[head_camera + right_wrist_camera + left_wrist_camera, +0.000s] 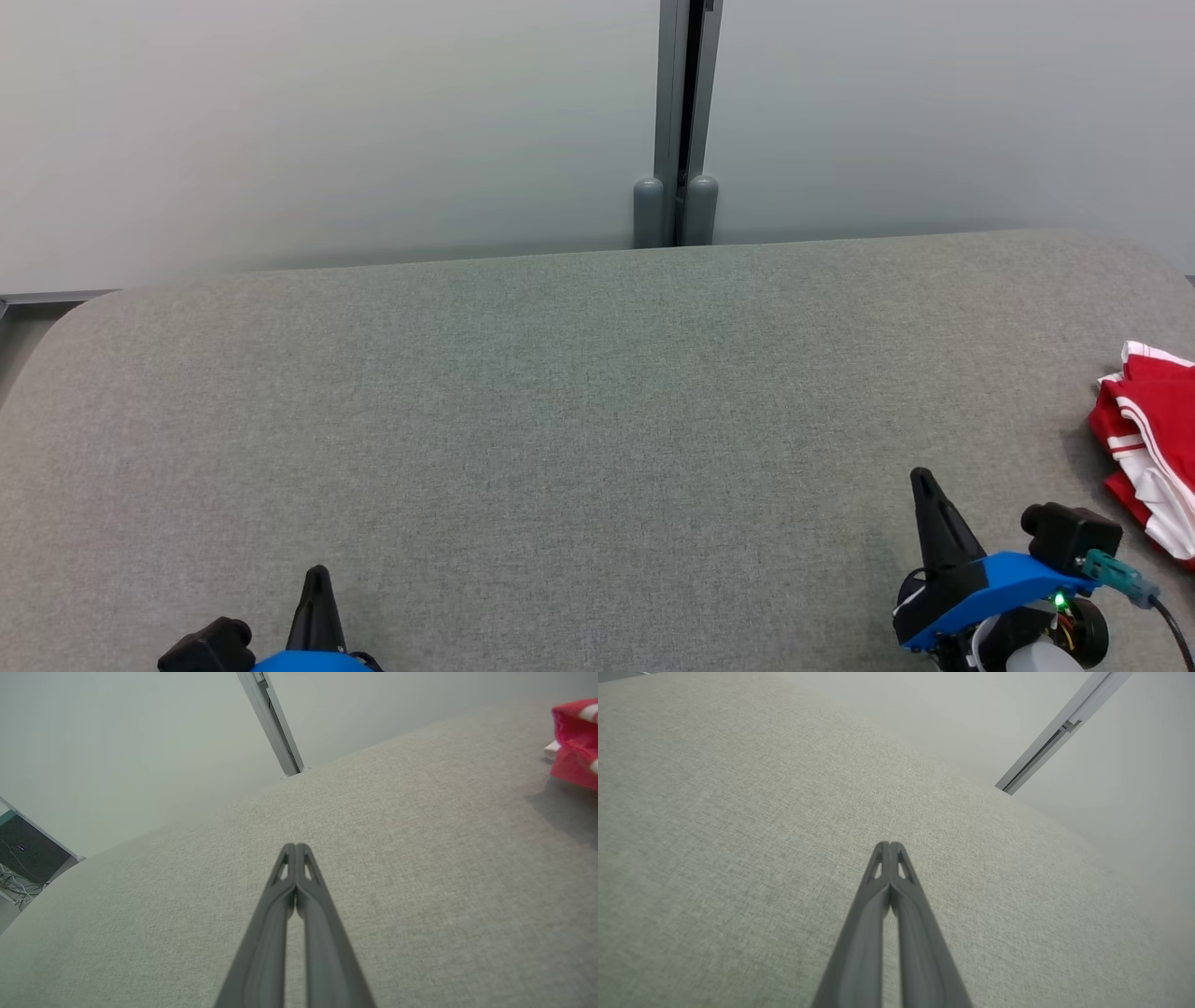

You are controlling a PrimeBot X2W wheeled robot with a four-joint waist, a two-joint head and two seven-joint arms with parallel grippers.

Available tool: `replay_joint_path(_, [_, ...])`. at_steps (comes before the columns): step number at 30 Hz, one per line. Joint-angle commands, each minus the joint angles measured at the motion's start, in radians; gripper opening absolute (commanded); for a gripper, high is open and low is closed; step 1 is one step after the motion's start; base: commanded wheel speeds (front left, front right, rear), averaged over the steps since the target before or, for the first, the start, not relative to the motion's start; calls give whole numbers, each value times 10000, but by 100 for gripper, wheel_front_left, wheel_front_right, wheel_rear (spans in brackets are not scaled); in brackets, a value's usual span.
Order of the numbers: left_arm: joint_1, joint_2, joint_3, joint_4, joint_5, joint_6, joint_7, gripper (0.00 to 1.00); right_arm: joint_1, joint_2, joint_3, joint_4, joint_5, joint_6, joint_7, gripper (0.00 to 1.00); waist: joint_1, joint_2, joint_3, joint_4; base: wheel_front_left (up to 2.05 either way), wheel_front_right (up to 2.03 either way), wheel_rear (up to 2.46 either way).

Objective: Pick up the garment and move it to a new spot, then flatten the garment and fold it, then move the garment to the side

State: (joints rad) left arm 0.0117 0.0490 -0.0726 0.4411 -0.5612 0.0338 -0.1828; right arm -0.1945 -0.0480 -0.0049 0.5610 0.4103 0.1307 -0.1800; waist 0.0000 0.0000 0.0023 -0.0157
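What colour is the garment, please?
The garment is red with white stripes; head view shows it best.

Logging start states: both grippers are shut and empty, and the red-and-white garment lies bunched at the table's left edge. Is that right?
Not quite: the head view shows the garment bunched at the right edge of the table, to the right of the right gripper. The rest holds: the left gripper and the right one are both shut and empty.
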Motion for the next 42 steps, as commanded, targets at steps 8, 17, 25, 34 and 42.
replay_joint_path(8, [-441, 10, 291, -419, -1417, -256, 383, 0, 67, -25, -144, -609, 1626, 0, 365, 0, 0, 0, 1, 13, 0, 0, 0])
replay_joint_path(17, [-560, 11, 509, -636, -2633, -451, 727, 0, 181, -26, -268, -965, 3018, 0, 707, 0, 0, 0, 2, 26, 0, 0, 0])
replay_joint_path(25, [-655, 13, 679, -811, -3618, -601, 1011, 0, 275, -27, -373, -1251, 4143, 0, 990, 0, 0, 0, 2, 37, 0, 0, 0])
replay_joint_path(34, [-744, 13, 859, -987, -4635, -756, 1301, 0, 357, -29, -484, -1542, 5305, 0, 1278, 0, 0, 0, 3, 50, 0, 0, 0])
replay_joint_path(42, [-817, 14, 987, -1114, -5366, -874, 1511, 0, 428, -30, -561, -1749, 6149, 0, 1490, 0, 0, 0, 3, 60, 0, 0, 0])
